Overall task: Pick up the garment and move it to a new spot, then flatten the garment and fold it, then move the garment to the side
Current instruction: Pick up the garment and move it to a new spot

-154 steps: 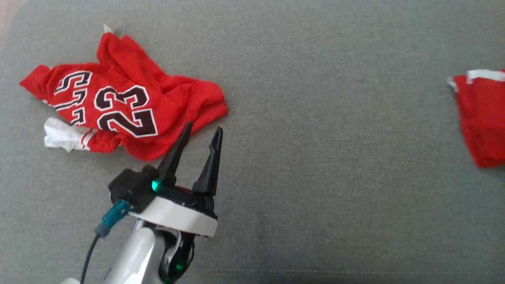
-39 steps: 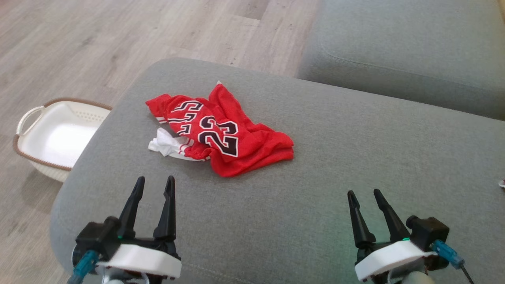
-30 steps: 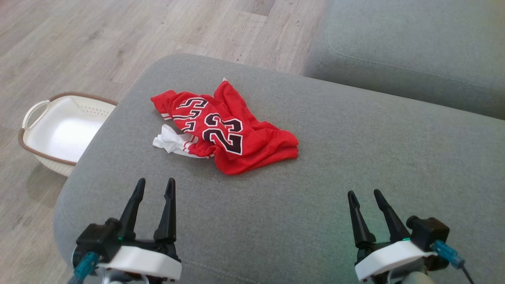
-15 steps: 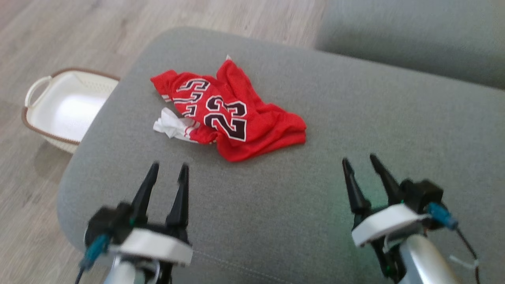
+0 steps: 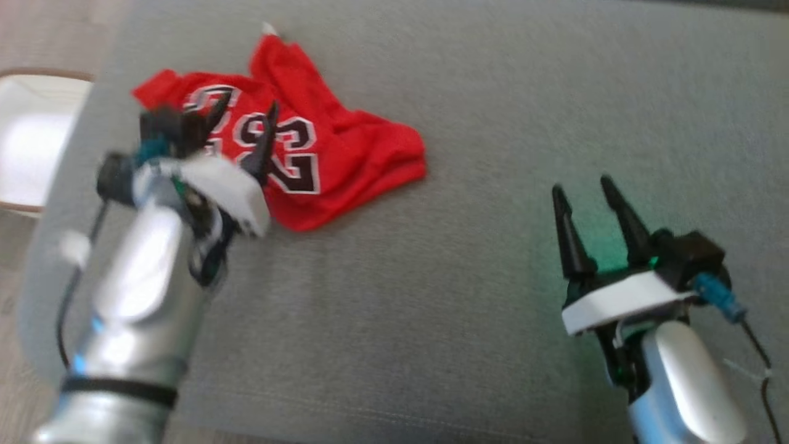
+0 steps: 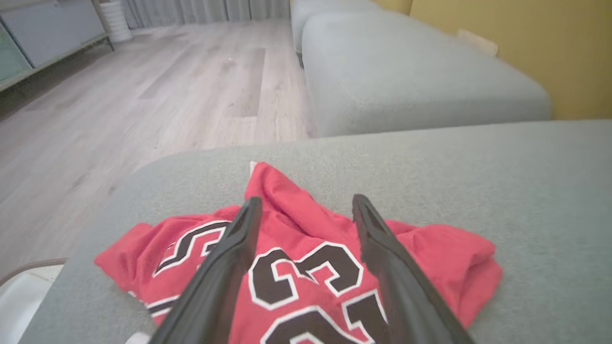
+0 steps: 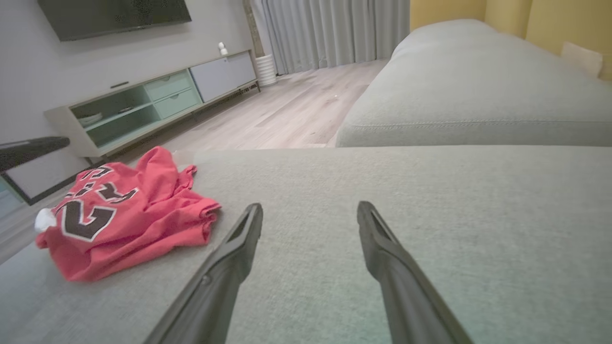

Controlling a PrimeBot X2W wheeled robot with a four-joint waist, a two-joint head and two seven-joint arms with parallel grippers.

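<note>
Left fingers (image 6: 234,253): spread wide, holding nothing, poised over the printed number on the red jersey (image 5: 363,148). We cannot tell whether the tips touch cloth. Right fingers (image 7: 236,253): equally wide, empty, above bare fabric well to the jersey's right. The jersey lies crumpled on the grey sofa cushion (image 5: 493,123), near its rounded left edge. Right of the jersey we note broad open cushion; left of it, past the edge, a white basket (image 5: 31,142).
</note>
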